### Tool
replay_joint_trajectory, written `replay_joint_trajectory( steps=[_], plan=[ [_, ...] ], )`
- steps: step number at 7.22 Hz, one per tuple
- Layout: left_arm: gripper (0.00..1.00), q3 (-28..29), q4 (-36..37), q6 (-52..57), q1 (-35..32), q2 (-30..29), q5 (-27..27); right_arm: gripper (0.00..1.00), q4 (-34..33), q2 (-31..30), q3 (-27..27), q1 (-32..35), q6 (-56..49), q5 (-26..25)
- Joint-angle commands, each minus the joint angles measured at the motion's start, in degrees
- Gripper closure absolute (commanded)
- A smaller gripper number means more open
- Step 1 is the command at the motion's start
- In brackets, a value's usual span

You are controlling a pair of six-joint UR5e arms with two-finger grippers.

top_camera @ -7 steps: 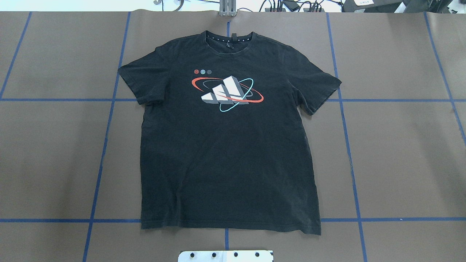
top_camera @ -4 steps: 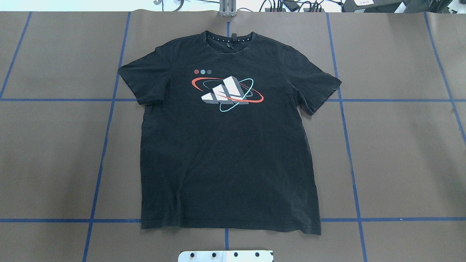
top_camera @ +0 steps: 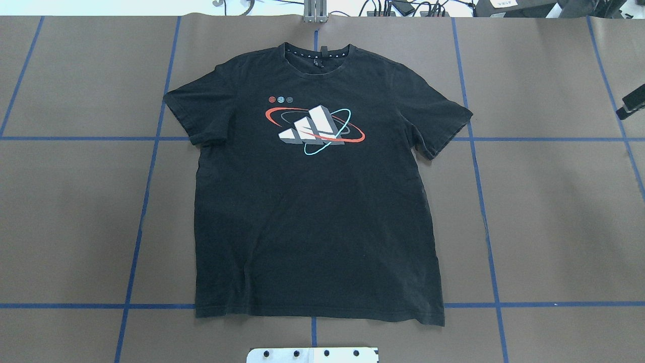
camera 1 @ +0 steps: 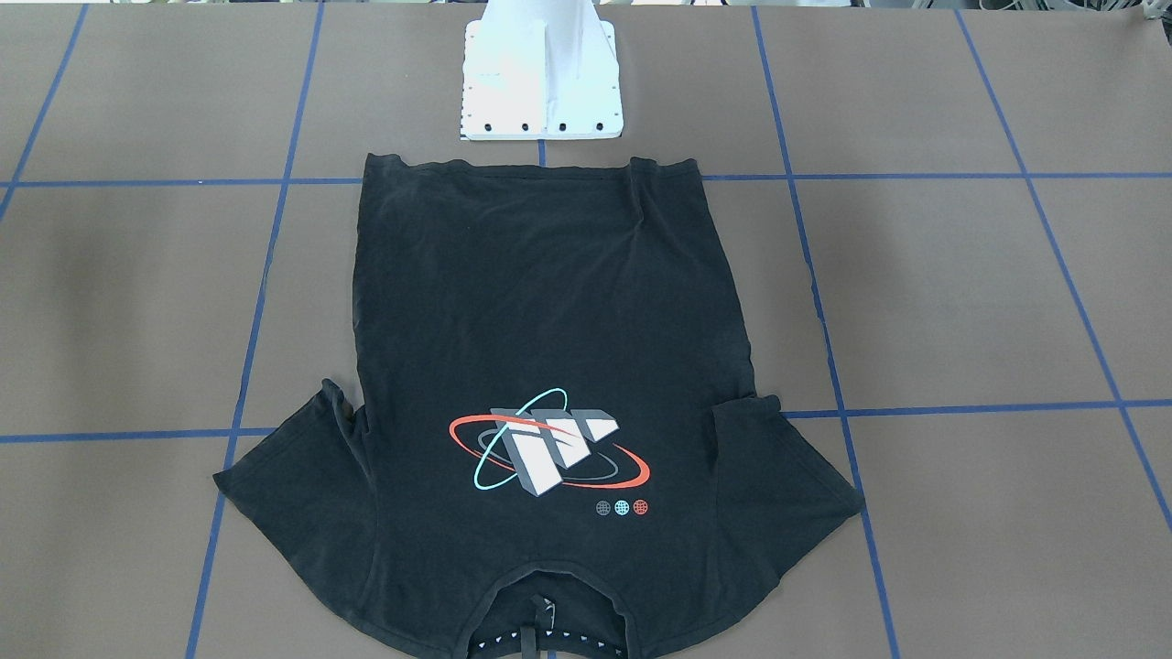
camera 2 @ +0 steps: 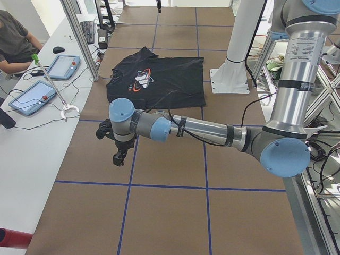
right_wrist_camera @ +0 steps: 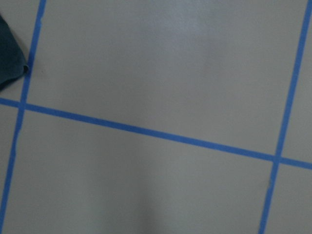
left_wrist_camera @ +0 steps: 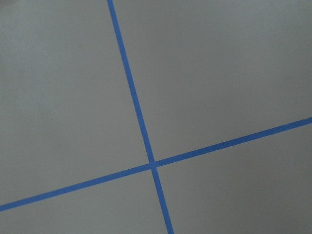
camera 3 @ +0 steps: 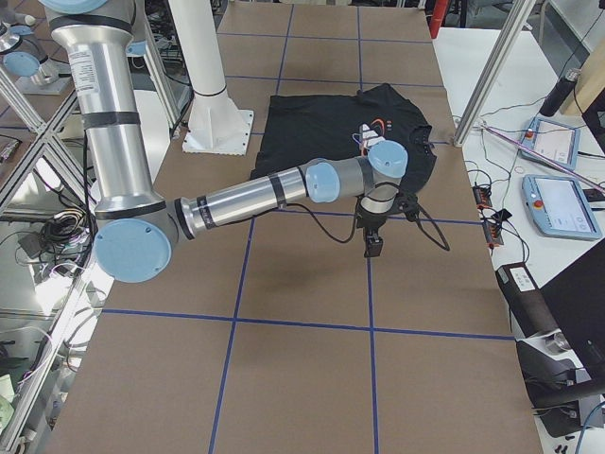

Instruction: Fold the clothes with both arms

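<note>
overhead exterior: black t-shirt (top_camera: 317, 212) flat, print up, on bench (top_camera: 554, 212) centre
left pincer (camera 2: 117, 159): over bare bench, empty, open or shut cannot tell
right pincer (camera 3: 374, 249): near t-shirt edge, empty, open or shut cannot tell

Our left arm (camera 2: 207, 129) and right arm (camera 3: 236, 199) are silver-grey tubes with light-blue joint caps (camera 2: 285, 158). Thin black cables (camera 3: 319, 215) run along them. Our left gripper (camera 2: 118, 158) and right gripper (camera 3: 373, 248) are small and black.
</note>
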Motion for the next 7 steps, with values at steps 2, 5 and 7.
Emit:
replay_joint_trajectory(
  steps=[2,5,7],
  plan=[
    [0.0,2.16,-5.96,-6.12,0.71,-3.99,-2.67,0.0,16.18,12.26,-15.29,-8.88,17.44,-0.56],
    [0.0,3.48,-9.24,-8.26,0.97,-3.83,-3.11,0.0,38.13,12.98,-24.73,-15.58,20.14,-3.81],
    [0.0,4.01,-10.9,-8.26,0.97,-3.66,-3.03,0.08,38.24,16.31,-27.1,-17.6,20.05,-5.82]
  ],
)
